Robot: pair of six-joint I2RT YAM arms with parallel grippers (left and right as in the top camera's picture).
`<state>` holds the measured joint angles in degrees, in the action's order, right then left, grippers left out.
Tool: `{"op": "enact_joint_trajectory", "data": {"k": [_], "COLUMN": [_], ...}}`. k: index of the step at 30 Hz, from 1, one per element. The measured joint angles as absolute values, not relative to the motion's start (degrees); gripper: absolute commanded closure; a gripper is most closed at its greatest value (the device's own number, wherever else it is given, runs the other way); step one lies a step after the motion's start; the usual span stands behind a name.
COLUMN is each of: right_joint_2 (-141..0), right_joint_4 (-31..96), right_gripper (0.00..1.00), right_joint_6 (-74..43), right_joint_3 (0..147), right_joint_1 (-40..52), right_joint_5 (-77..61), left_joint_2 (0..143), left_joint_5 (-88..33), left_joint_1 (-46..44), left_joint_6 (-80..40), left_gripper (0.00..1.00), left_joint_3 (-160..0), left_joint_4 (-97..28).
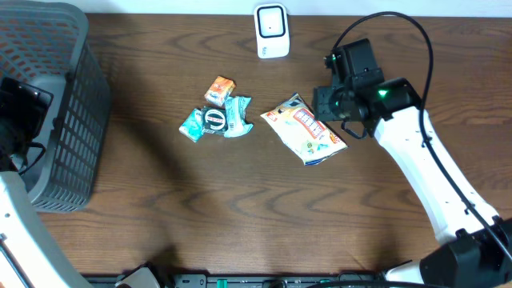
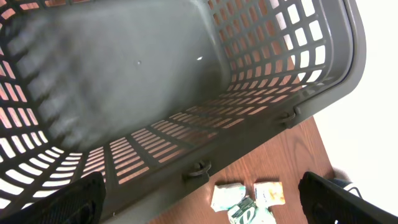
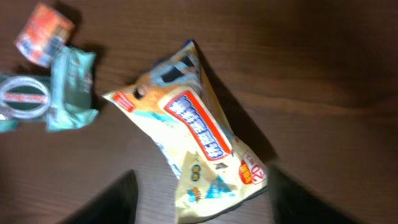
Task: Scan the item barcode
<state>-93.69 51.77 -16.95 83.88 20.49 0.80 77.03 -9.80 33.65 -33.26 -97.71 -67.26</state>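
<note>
On the table (image 1: pixel 240 216), right of centre, the snack bag (image 1: pixel 304 130) lies flat, printed face up, well short of the white scanner (image 1: pixel 272 30) at the far edge.

Right tool (image 3: pixel 200 177): hovers directly over the bag's upper right edge, fingers spread to either side and gripping nothing. The wrist view is blurred.

Left tool (image 2: pixel 200 183): released, fingers wide apart, held over the grey basket (image 2: pixel 186 74), which is empty in that view.

Small packets (image 1: pixel 214 116) lie clustered left of the bag, apart from it.

Assessment: the step in hand appears to be the grasp. The bag is not held and has not been presented to the scanner.

Next move calls for closing on the bag's edge, lifting it clear and turning its barcode toward the scanner window. A dark patch near the bag's top corner may be that barcode, but it is too blurred to confirm.
</note>
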Motion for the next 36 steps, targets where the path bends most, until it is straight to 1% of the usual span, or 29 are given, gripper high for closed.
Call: {"op": "enact_joint_trajectory", "data": {"k": [2,3,5,7,8,13,14,19,21,25,26,31,34,35,36], "right_joint_2": [-94.8,-95.3,-96.5,-97.8,-98.7,-105.0,-106.4,-115.2,-117.9,-118.8,-118.8,-118.8,-117.8,-116.8,-115.4], "right_joint_4": [51.5,51.0,49.7,48.6,48.0,44.1,43.9,44.4,44.5,45.8,46.2,53.5,57.6,58.1,58.1], "right_gripper": [0.37,0.4,0.51,0.67,0.69,0.69,0.68,0.68,0.74,0.76,0.76,0.63,0.61,0.64,0.72], "right_joint_6": [-16.9,-16.9,-17.0,-16.9,-16.8,-16.9,-16.9,-16.9,-16.9,-16.7,-16.7,-17.0,-16.8,-16.6,-16.3], "right_joint_3": [83.8,83.8,83.8,83.8,83.8,83.8,83.8,83.8,83.9,85.0,85.2,87.4,90.3,91.6,92.7], "right_joint_1": [20.5,20.5,20.5,20.5,20.5,20.5,20.5,20.6,20.8,21.0,20.9,20.9,20.9,20.9,21.0], "right_joint_5": [1.3,1.5,1.8,2.0,2.1,1.6,1.1,-1.7,-3.0,-3.7,-3.7,-4.2,-4.3,-4.3,-4.3], "left_joint_2": [77.1,77.0,77.0,77.0,77.0,77.0,77.0,77.0,77.0,77.0,77.1,77.0,77.0,77.0,77.0], "left_joint_5": [-9.8,-9.8,-9.9,-10.0,-10.0,-10.0,-10.0,-10.0,-10.0,-10.0,-10.0,-10.0,-10.0,-10.0,-10.0], "left_joint_1": [33.6,33.6,33.6,33.6,33.6,33.6,33.6,33.6,33.6,33.6,33.6,33.6,33.6,33.6,33.6], "left_joint_6": [-33.3,-33.3,-33.3,-33.3,-33.3,-33.3,-33.3,-33.3,-33.3,-33.3,-33.3,-33.3,-33.3,-33.3,-33.3], "left_gripper": [0.02,0.02,0.02,0.02,0.02,0.02,0.02,0.03,0.03,0.02,0.02,0.02,0.02,0.02,0.03], "left_joint_3": [-97.7,-97.7,-97.7,-97.7,-97.7,-97.7,-97.7,-97.7,-97.7,-97.7,-97.7,-97.7,-97.7,-97.7,-97.7], "left_joint_4": [-67.3,-67.2,-67.3,-67.3,-67.3,-67.3,-67.3,-67.3,-67.3,-67.3,-67.3,-67.3,-67.3,-67.3,-67.3]}}
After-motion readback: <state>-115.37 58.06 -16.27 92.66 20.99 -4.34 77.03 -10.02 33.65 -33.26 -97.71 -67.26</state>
